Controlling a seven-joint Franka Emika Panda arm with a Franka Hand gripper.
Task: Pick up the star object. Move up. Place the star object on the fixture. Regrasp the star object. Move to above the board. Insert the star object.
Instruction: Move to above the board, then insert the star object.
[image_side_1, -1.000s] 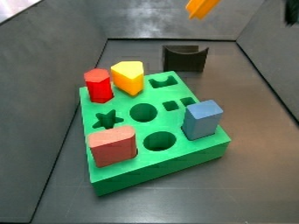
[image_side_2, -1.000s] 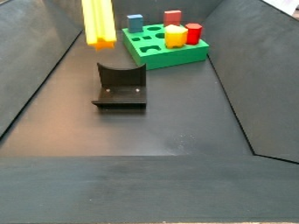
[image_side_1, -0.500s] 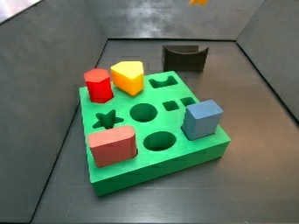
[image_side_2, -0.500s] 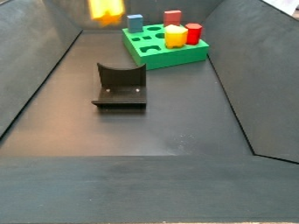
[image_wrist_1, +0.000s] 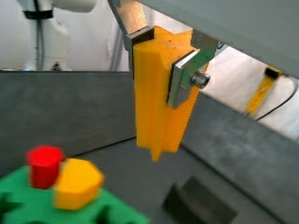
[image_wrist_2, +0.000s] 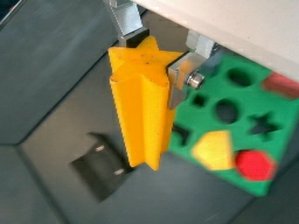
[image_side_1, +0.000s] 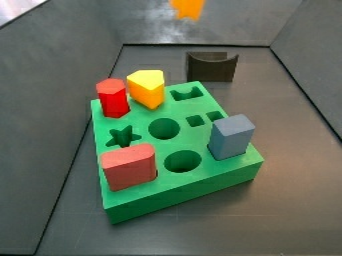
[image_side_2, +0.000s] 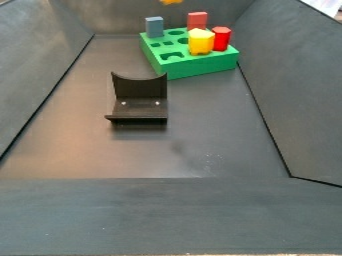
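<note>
Since a second ago the long orange-yellow plastic star object has gone up and across; in both side views only its bottom tip now peeks in at the top edge. Before, it hung near the small dark fixture with the curved notch on top; now it is high up, closer to the big green board with the shaped holes.

Both wrist views show the gripper squeezing the star object near its top, with one flat silver finger pressed on its side. The star hangs at a tilt from the gripper, and its star-shaped end shows in a wrist view. The gripper itself is out of sight in the side views.

On the board sit a red six-sided block, a yellow rounded wedge block, a blue square block and a red-pink block. The star-shaped hole in the board is open.
</note>
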